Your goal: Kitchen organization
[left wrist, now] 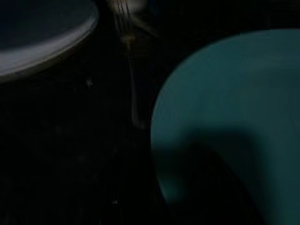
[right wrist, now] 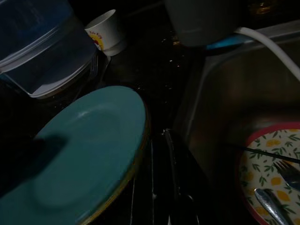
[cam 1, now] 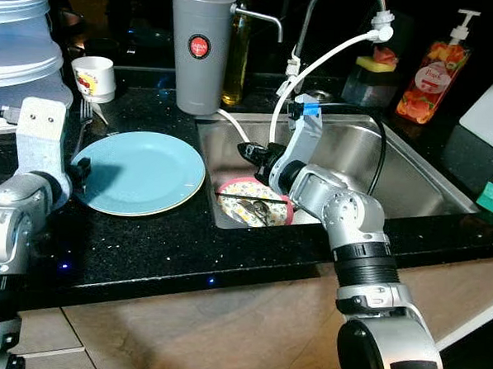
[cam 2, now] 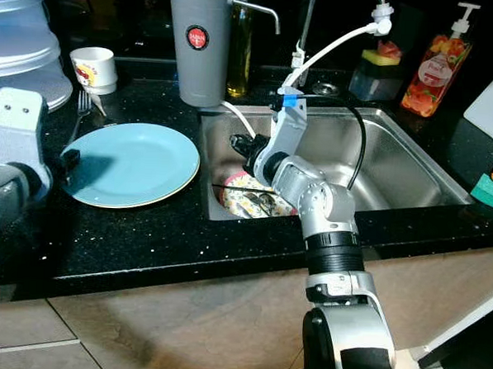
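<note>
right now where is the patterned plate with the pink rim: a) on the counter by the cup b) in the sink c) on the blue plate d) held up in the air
b: the patterned plate lies in the sink with cutlery on it, while the blue plate sits on the counter.

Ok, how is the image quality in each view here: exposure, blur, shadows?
Left and right eye views: well lit and sharp, with the left arm's shadow on the round light-blue plate and glare inside the steel sink. Left wrist view: very dark and soft, the plate barely teal. Right wrist view: dim but readable, showing the pink-rimmed lemon-patterned plate in the sink.
</note>
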You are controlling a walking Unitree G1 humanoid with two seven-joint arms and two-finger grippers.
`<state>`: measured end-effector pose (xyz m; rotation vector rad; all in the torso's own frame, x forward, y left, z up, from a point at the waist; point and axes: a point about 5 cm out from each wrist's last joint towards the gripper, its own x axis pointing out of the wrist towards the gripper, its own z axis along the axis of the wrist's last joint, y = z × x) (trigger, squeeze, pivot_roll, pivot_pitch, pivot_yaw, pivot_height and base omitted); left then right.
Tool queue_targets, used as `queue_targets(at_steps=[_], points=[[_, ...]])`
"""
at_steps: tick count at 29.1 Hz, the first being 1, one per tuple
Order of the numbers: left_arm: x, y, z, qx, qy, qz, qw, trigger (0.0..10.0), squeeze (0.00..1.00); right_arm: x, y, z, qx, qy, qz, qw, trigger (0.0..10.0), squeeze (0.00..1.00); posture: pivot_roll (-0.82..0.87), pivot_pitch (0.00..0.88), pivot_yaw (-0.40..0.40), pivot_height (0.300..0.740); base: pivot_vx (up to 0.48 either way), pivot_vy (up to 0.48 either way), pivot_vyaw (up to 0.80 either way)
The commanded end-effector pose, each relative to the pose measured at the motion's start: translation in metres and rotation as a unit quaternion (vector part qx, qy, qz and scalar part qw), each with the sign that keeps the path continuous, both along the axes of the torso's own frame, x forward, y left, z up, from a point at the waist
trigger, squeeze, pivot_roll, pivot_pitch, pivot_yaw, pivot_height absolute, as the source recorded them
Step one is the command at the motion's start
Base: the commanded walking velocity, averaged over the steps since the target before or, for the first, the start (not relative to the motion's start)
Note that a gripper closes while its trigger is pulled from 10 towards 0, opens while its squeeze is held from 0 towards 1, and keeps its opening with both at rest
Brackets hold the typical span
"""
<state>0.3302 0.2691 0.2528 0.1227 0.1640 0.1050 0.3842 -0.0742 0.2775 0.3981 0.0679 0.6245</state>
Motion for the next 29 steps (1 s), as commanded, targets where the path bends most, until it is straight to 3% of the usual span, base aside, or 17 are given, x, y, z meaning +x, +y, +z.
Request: queue_targets(at_steps=[1, 4, 5, 6, 7, 8, 9, 10, 11, 17, 25, 27, 29], points=[[-0.001, 0.001, -0.008, -0.011, 0.019, -0.002, 1.000, 10.0, 0.00, -0.001, 0.000, -0.001, -0.008, -0.002, 0.001, 1.000, 10.0, 0.00, -0.01, 0.078, -0.050, 0.740, 0.000, 0.000, 0.00], [0.001, 0.000, -0.015, -0.071, 0.039, 0.002, 0.997, 9.7, 0.00, -0.001, -0.002, 0.000, -0.008, -0.003, 0.000, 1.000, 10.0, 0.00, -0.01, 0.084, -0.049, 0.740, 0.000, 0.000, 0.00], [0.002, 0.000, -0.018, -0.087, 0.047, 0.004, 0.995, 4.6, 0.00, -0.001, -0.002, 0.000, -0.009, -0.003, 0.000, 1.000, 10.0, 0.00, -0.01, 0.084, -0.049, 0.740, 0.000, 0.000, 0.00], [0.002, 0.000, -0.018, -0.087, 0.047, 0.004, 0.995, 4.6, 0.00, -0.001, -0.002, 0.000, -0.009, -0.003, 0.000, 1.000, 10.0, 0.00, -0.01, 0.084, -0.049, 0.740, 0.000, 0.000, 0.00], [0.002, 0.000, -0.020, -0.099, 0.052, 0.004, 0.994, 3.6, 0.00, -0.001, -0.002, 0.000, -0.009, -0.003, -0.001, 1.000, 10.0, 0.00, -0.01, 0.090, -0.049, 0.740, 0.000, 0.000, 0.00], [0.002, 0.000, -0.021, -0.103, 0.055, 0.003, 0.993, 3.6, 0.00, -0.001, -0.002, 0.000, -0.009, -0.003, -0.001, 1.000, 10.0, 0.00, -0.01, 0.090, -0.049, 0.740, 0.000, 0.000, 0.00], [0.002, 0.000, -0.022, -0.113, 0.059, 0.002, 0.992, 1.8, 0.00, -0.001, -0.002, 0.000, -0.009, -0.003, -0.001, 1.000, 10.0, 0.00, -0.01, 0.090, -0.049, 0.740, 0.000, 0.000, 0.00], [0.003, -0.001, -0.023, -0.119, 0.061, 0.000, 0.991, 1.8, 0.00, -0.001, -0.002, 0.000, -0.009, -0.003, -0.001, 1.000, 10.0, 0.00, -0.01, 0.090, -0.049, 0.740, 0.000, 0.000, 0.00], [0.003, -0.002, -0.023, -0.136, 0.061, -0.003, 0.989, 0.0, 0.00, -0.001, -0.002, 0.000, -0.008, -0.003, 0.000, 1.000, 10.0, 0.00, -0.01, 0.094, -0.049, 0.740, 0.000, 0.000, 0.00], [0.004, -0.001, -0.020, -0.173, 0.051, -0.004, 0.984, 0.0, 0.00, -0.001, -0.001, 0.000, -0.011, -0.003, 0.006, 1.000, 10.0, 0.00, -0.01, 0.096, -0.048, 0.740, 0.000, 0.000, 0.00], [0.004, 0.009, -0.007, -0.142, 0.011, 0.022, 0.990, 0.0, 0.00, -0.002, 0.000, -0.001, -0.010, -0.002, 0.011, 1.000, 10.0, 0.00, -0.01, 0.097, -0.047, 0.740, 0.000, 0.000, 0.00], [0.006, 0.010, 0.010, -0.119, -0.048, 0.012, 0.992, 0.0, 0.00, -0.002, 0.000, 0.000, -0.007, -0.003, 0.010, 1.000, 10.0, 0.00, -0.01, 0.098, -0.045, 0.740, 0.000, 0.000, 0.00], [0.006, 0.003, 0.031, -0.127, -0.124, -0.030, 0.984, 0.0, 0.00, -0.001, 0.000, 0.000, -0.006, -0.005, 0.010, 1.000, 10.0, 0.00, -0.01, 0.098, -0.045, 0.740, 0.000, 0.000, 0.00]])
